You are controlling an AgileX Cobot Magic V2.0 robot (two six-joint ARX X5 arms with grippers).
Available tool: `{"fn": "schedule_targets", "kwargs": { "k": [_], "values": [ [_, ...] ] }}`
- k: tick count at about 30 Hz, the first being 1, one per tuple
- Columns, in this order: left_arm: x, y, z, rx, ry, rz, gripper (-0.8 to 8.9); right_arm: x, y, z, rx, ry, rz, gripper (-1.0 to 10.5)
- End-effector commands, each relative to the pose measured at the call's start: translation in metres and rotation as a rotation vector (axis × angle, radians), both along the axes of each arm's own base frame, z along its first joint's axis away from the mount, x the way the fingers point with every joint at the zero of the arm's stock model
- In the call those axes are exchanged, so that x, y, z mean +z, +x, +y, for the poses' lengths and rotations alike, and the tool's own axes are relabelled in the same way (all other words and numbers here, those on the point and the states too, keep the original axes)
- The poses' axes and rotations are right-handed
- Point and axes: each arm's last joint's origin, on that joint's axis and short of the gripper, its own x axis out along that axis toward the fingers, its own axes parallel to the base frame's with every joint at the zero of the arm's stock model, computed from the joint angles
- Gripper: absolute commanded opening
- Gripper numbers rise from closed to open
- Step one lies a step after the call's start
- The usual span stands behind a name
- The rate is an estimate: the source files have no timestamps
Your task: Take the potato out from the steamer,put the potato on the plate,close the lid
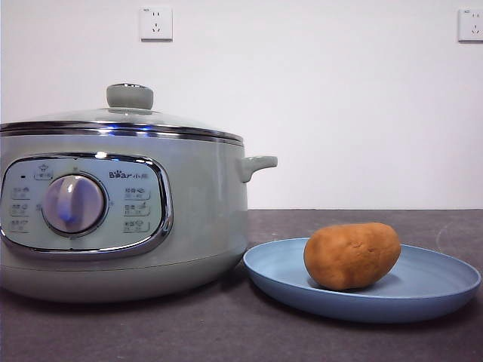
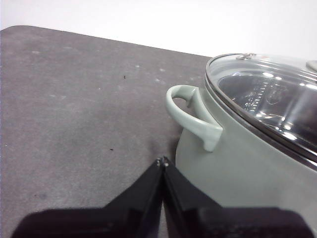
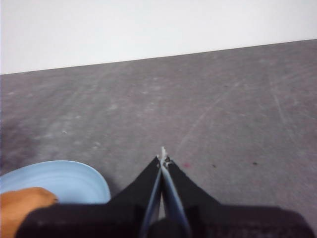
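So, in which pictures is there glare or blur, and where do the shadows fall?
Front view: sharp, bright glints on the lid rim and the steamer dial, soft shadow under the potato on the plate. Left wrist view: white reflections across the glass, left pincer close and slightly soft. Right wrist view: blurry overall, right pincer included.

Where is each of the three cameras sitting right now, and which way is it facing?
Front view: low at table height, looking level at the steamer with the lid on, and the potato on the plate; no arm shows.
Left wrist view: on the left arm, over the shut left end effector, facing the steamer's side handle.
Right wrist view: on the right arm, over the shut right end effector, facing table.
Shared: front and left wrist show steamer and lid; front and right wrist show plate and potato.
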Motion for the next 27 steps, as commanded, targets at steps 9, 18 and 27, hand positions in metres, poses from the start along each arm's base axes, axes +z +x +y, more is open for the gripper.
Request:
{"fn": "schedule_targets", "kwargs": {
  "k": [9, 18, 27],
  "values": [
    [-0.0042, 0.0007, 0.0004, 0.006, 0.006, 0.007, -0.03, -0.0088, -0.004, 0.0019, 0.015, 0.015, 0.074, 0.0],
    [-0.0042, 0.0007, 0.0004, 0.006, 0.006, 0.007, -0.03, -0.0083, -0.0039, 0.0018, 0.015, 0.015, 0.07, 0.0],
    [-0.0042, 0.0007, 0.0004, 0.006, 0.006, 0.007, -0.03, -0.0083, -0.0039, 0.0018, 0.015, 0.015, 0.07, 0.0]
  ]
}}
